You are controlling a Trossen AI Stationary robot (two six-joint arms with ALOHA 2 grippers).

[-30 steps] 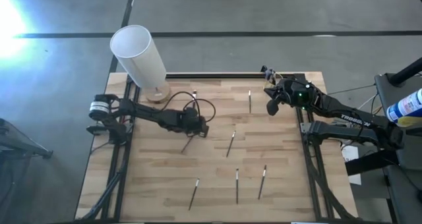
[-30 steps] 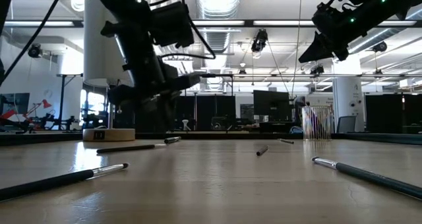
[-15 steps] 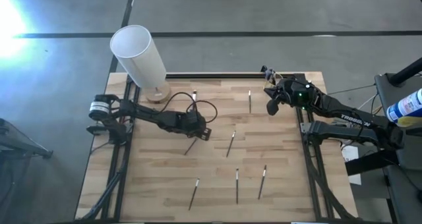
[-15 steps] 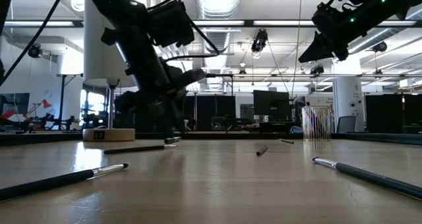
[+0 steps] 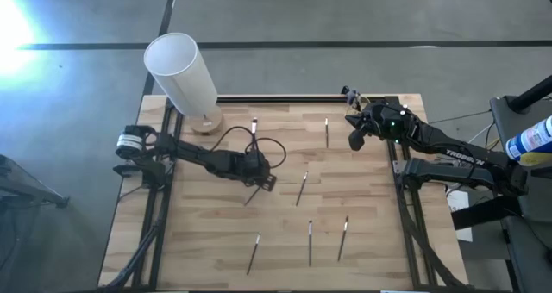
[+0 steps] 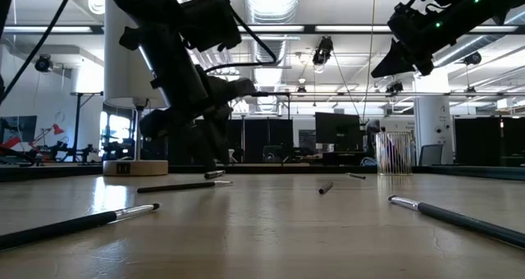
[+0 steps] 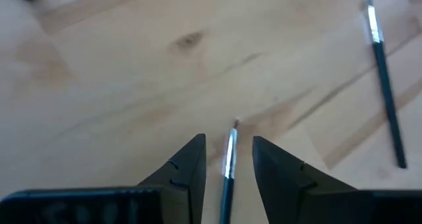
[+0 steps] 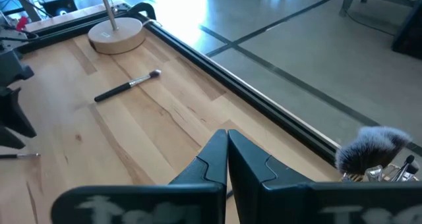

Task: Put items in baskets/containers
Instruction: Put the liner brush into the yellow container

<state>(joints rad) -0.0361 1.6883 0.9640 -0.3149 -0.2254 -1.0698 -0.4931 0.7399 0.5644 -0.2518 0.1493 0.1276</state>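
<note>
We are working at the pick-up step: the left gripper (image 5: 259,177) is poised low over the wooden table (image 5: 371,241), well in front of the tall white cylinder (image 5: 181,73) and toward the table's middle. In the left wrist view its fingers (image 7: 188,168) are standing slightly apart, straddling one thin brush (image 7: 228,161) that is lying on the wood between them; we are judging that the fingers are not yet pressing on the shaft, so nothing is being held. In the high view this same stick (image 5: 252,193) is projecting from under the gripper, away from the cylinder. The other items are lying loose: one (image 5: 254,127) just beside the cylinder's wooden base (image 5: 207,121), one (image 5: 327,131) farther along the same far edge, one (image 5: 303,188) near the table's middle, and three (image 5: 310,241) well apart from the cylinder along the near edge. The small clear cup (image 6: 395,154) is standing at the far corner opposite the cylinder, with brushes already in it. The right gripper (image 5: 356,139) is waiting raised near that cup, its fingers pressed together on nothing. We are judging that the next move calls for closing the left fingers squarely on the shaft, lifting it clear, and carrying it across to the cup.
</note>
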